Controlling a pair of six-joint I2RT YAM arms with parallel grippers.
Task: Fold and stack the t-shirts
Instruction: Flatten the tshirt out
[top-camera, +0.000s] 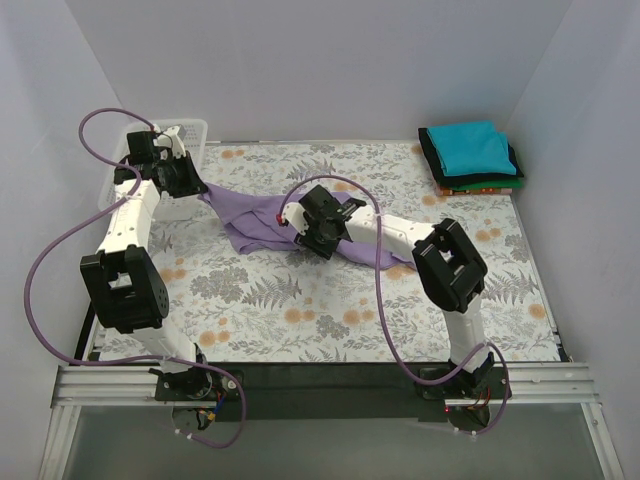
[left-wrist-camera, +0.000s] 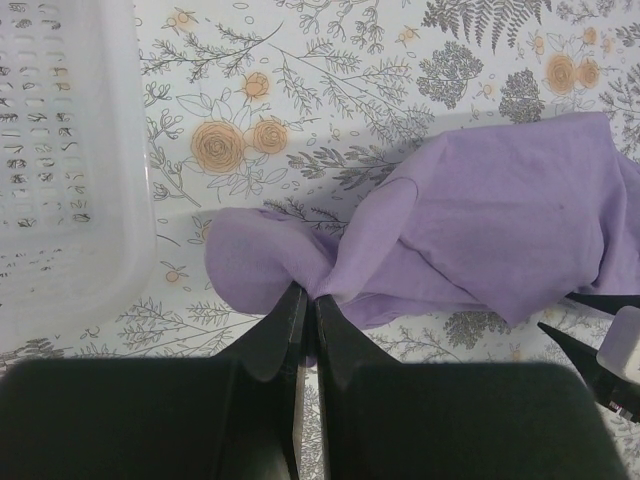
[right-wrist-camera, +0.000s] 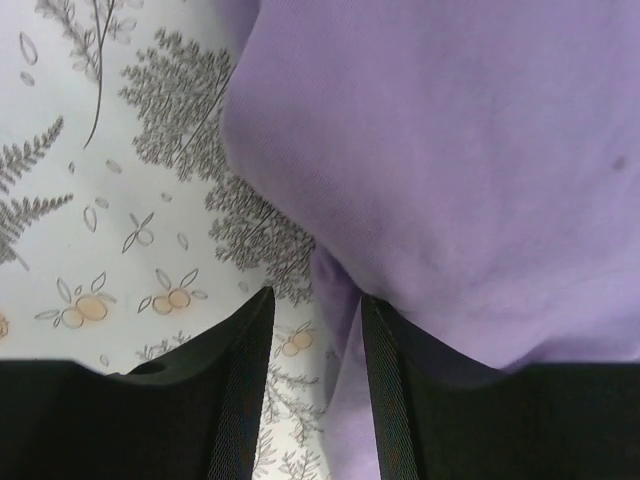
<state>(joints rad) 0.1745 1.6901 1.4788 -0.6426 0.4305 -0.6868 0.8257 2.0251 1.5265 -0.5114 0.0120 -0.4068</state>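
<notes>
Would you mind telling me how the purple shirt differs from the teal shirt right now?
The purple shirt lies crumpled and unfolded mid-table; the teal shirt is folded into a neat rectangle. The purple one is gripped by the left pincer; the teal one sits untouched atop a stack in the far right corner. Both are plain cloth.

No readable text, labels, brands or nos. anywhere: not on the shirts, basket, cloth or arms in any view.
</notes>
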